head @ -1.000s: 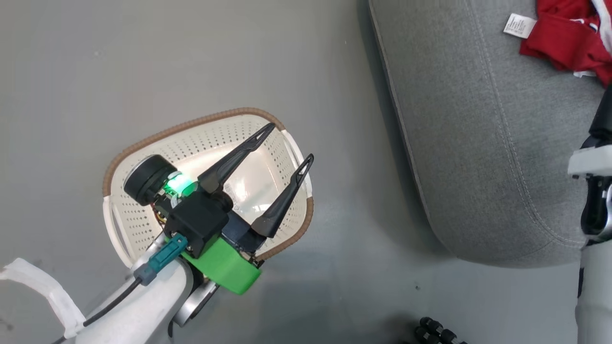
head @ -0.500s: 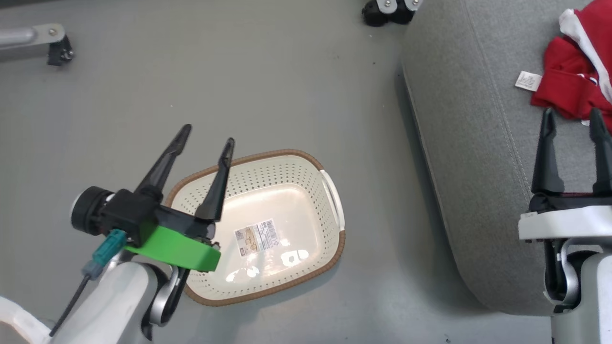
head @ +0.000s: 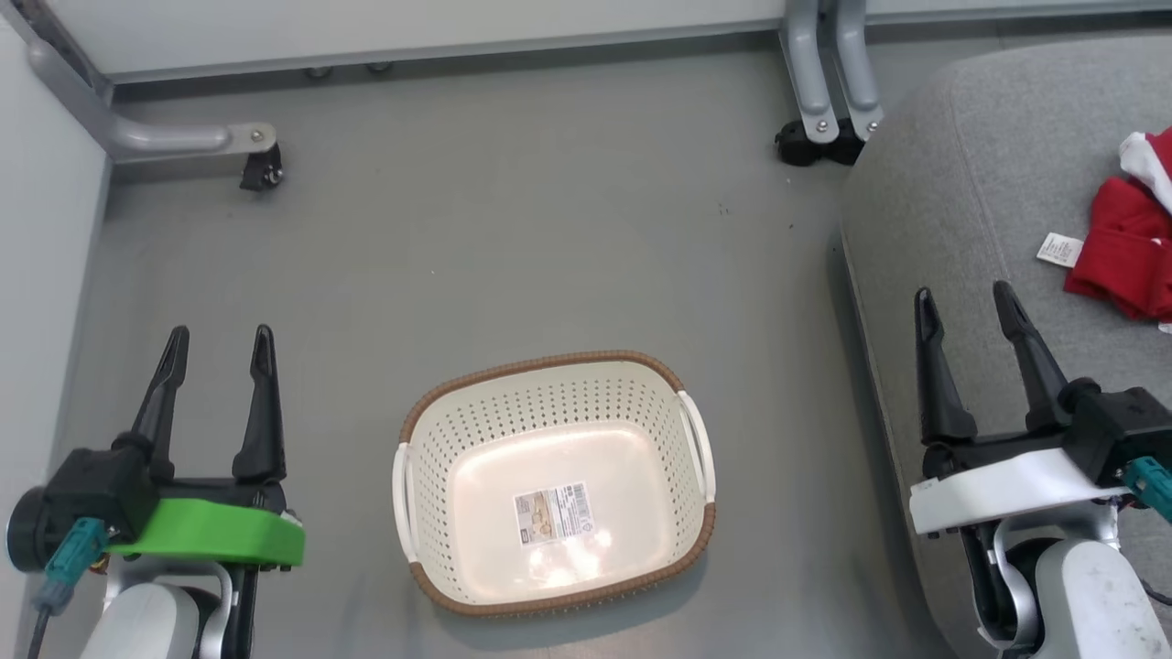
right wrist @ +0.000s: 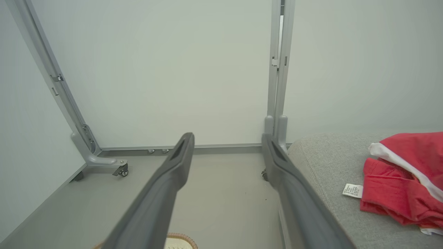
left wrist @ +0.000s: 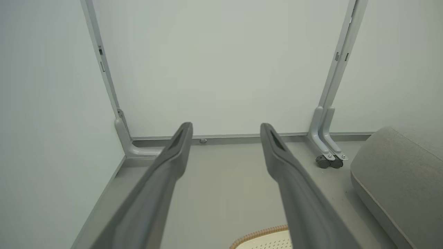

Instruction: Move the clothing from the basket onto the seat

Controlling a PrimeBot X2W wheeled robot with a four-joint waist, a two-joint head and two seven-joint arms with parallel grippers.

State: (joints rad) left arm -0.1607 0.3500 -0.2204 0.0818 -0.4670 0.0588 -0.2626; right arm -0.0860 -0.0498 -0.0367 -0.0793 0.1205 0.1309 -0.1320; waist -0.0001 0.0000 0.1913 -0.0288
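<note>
The cream basket [head: 417, 476] with its brown rim stands on the floor in the middle of the head view, holding nothing but a paper label [head: 552, 514]. Red clothing [head: 1128, 252] with white trim and a small white tag [head: 1059, 249] lies on the grey seat [head: 961, 229] at the right; the right wrist view shows the clothing [right wrist: 405, 183] too. My left gripper [head: 218, 337] stands open at the lower left, apart from the basket. Over the seat's near edge my right gripper [head: 964, 298] is open, nothing between its fingers.
Pale partition walls on grey metal legs with castors [head: 261, 174] [head: 810, 142] close off the back and left. Bare grey floor [head: 513, 238] lies between the walls, the basket and the seat. The basket's rim [left wrist: 258, 235] peeks in at the bottom of the left wrist view.
The head camera has risen and swung, so the whole picture shifted. My left gripper has drawn out of the basket to the lower left. The right gripper has moved to the seat's edge.
</note>
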